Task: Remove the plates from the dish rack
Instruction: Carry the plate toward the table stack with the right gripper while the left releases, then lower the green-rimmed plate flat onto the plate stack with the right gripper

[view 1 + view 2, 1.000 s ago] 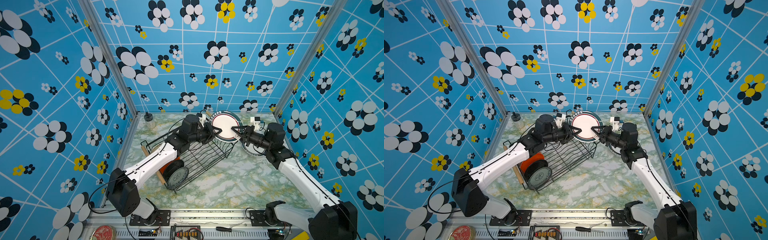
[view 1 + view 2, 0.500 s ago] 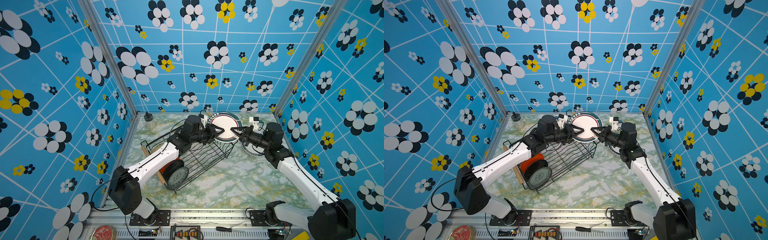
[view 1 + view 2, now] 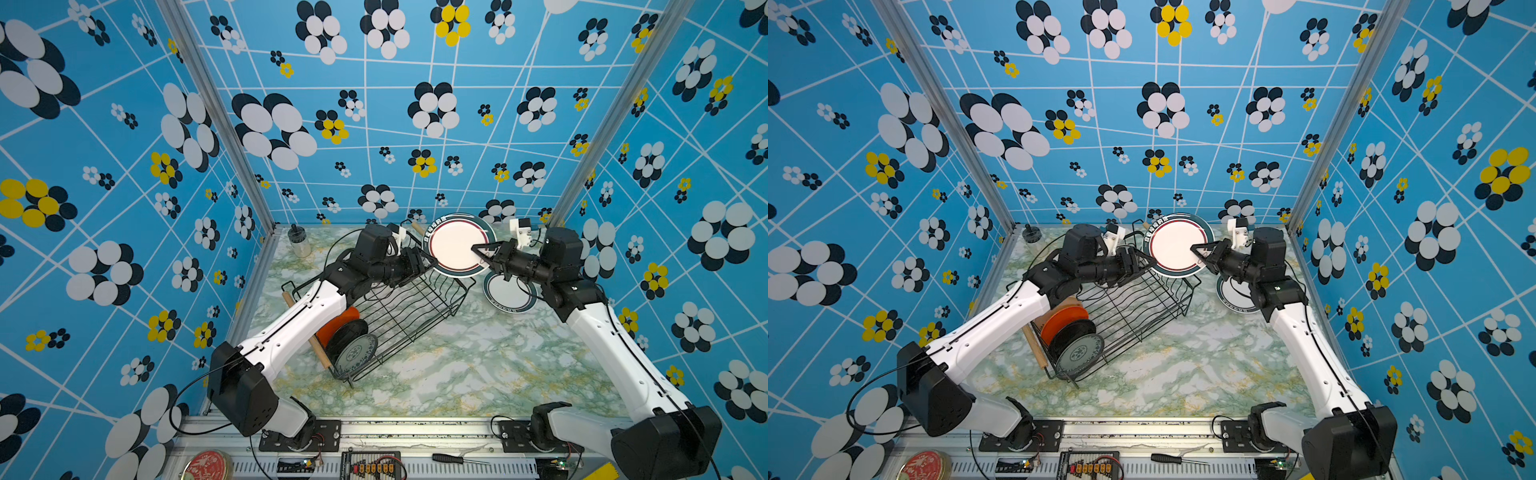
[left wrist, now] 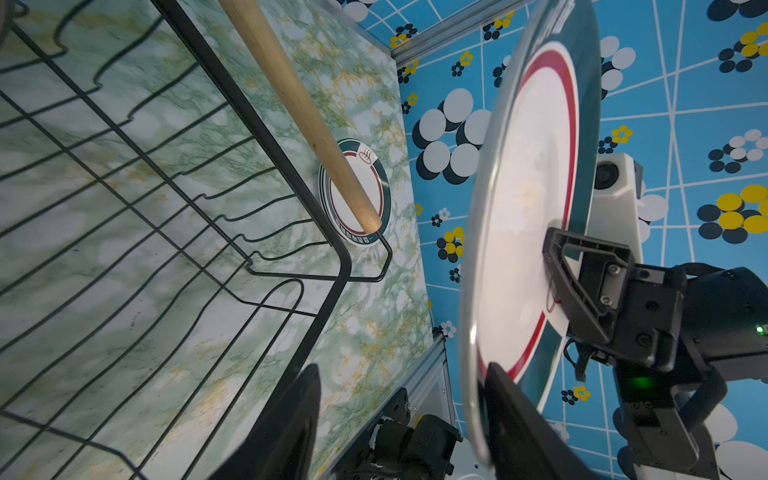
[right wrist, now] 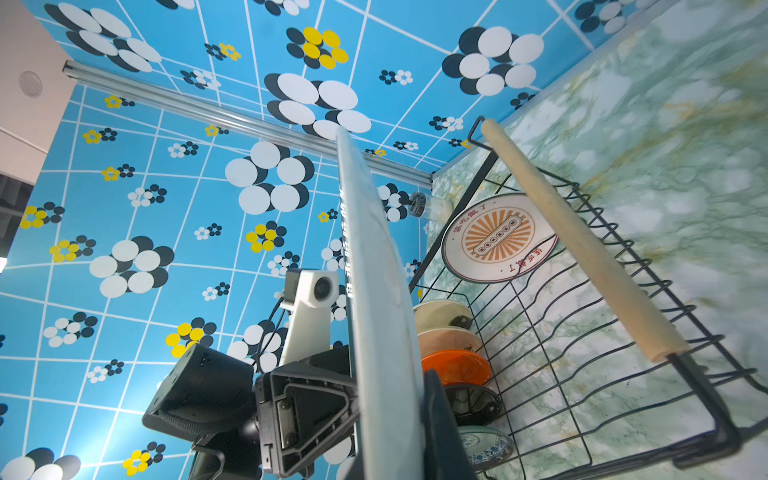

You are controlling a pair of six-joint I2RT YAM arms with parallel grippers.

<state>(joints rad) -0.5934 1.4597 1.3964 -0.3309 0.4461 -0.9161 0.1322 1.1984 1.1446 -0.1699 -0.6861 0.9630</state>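
Your right gripper (image 3: 478, 250) clamps the upright white plate (image 3: 453, 243) above the dish rack (image 3: 409, 309); left gripper (image 3: 429, 262) jaws spread wide around its rim.

Dish rack (image 3: 409, 316): black wire, wooden rod handles, lying diagonally. Near-left end holds small plates on edge: orange plate (image 3: 336, 324), black plate (image 3: 347, 334), blue-grey patterned plate (image 3: 356, 352). Large white plate (image 3: 455, 245), dark green rim, upright in air over rack's far right end, pinched by right gripper (image 3: 478, 251). Matching plate (image 3: 503, 293) flat, just right of rack
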